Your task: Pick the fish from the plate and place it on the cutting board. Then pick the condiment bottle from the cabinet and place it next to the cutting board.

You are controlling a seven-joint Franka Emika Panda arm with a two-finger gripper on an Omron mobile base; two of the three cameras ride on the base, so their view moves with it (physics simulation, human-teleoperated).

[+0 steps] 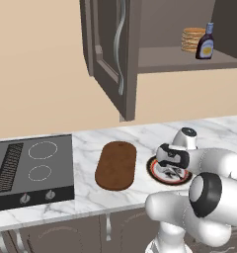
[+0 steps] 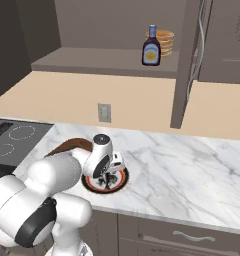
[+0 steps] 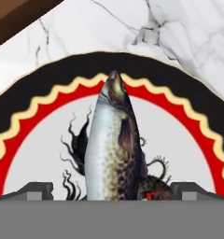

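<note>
Nothing is completed. The slender silver-grey fish (image 3: 113, 149) lies on the round red-and-black-rimmed plate (image 3: 188, 100), between the wide-open gripper (image 3: 112, 192) fingers, ungrasped. The dark-brown wooden cutting board (image 1: 116, 165) is bare; the purple-brown condiment bottle (image 1: 206, 43) stands in the cabinet (image 1: 135, 54).

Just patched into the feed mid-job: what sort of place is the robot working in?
A kitchen, rendered rather than real. A marble counter carries an inset cooktop, a cutting board and a plate with a fish on it. Above hangs an open cabinet holding a condiment bottle.
</note>
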